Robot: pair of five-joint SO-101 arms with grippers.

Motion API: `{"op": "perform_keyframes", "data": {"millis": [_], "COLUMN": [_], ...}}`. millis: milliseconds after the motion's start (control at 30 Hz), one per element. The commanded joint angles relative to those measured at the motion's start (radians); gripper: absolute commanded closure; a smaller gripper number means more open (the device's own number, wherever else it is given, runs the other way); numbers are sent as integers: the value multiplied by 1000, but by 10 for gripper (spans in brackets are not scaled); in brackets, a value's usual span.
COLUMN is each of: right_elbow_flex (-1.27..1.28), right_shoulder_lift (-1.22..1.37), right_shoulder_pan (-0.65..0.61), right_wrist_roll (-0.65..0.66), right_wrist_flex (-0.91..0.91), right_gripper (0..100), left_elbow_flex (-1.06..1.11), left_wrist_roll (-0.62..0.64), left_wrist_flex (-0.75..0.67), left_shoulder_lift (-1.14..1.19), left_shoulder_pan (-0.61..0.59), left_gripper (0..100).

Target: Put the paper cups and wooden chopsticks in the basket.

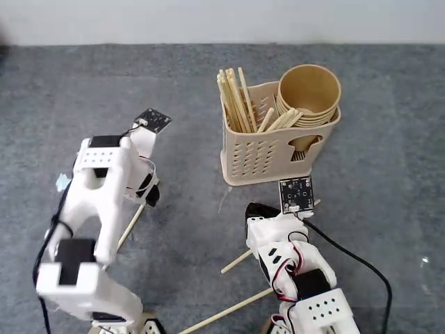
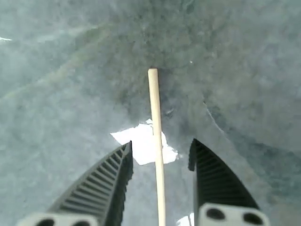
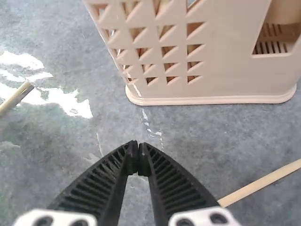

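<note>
Several wooden chopsticks [image 1: 236, 261] lie loose on the desk [image 1: 389, 209] beside the basket [image 1: 257, 156], already stocked w/ paper cups [image 1: 309, 90]. The left gripper [image 2: 160, 150], fingers [image 2: 117, 174] spread, straddles one chopstick [image 2: 155, 108], apparently lined up for a pinch. The right gripper [image 3: 138, 157], fingers pressed together & empty, faces the basket wall.

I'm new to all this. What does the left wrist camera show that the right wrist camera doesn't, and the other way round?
Left wrist view, not the right: the left claw, open, its fingers either side of a chopstick lying on the table. Right wrist view, not the left: the right claw, shut and empty, facing the basket with its cut-out wall, plus a chopstick end and a second chopstick near the edges. Shared: the grey table and loose wooden chopsticks on it, not yet in the basket.
</note>
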Motion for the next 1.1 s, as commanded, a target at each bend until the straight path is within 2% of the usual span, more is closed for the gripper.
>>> {"op": "perform_keyframes", "data": {"millis": [0,233,367,567,800,933,1067], "right_elbow_flex": [14,14,14,14,12,12,12], "right_shoulder_lift": [-15,-15,-15,-15,-15,-15,-15], "right_shoulder_pan": [-7,-7,-7,-7,-7,-7,-7], "right_wrist_roll": [9,9,9,9,9,9,9], "right_wrist_flex": [-16,-16,-16,-15,-15,-15,-15], "right_gripper": [988,988,988,988,988,988,988], "left_elbow_flex": [-108,-189,-277,-401,-714,-857,-865], "left_wrist_roll": [-5,-8,-18,-38,-35,55,94], "left_wrist_flex": [-6,-3,104,247,486,500,499], "left_shoulder_lift": [80,250,315,330,330,302,186], "left_shoulder_pan": [2,11,11,8,9,5,46], "left_gripper": [836,954,986,988,988,988,988]}}
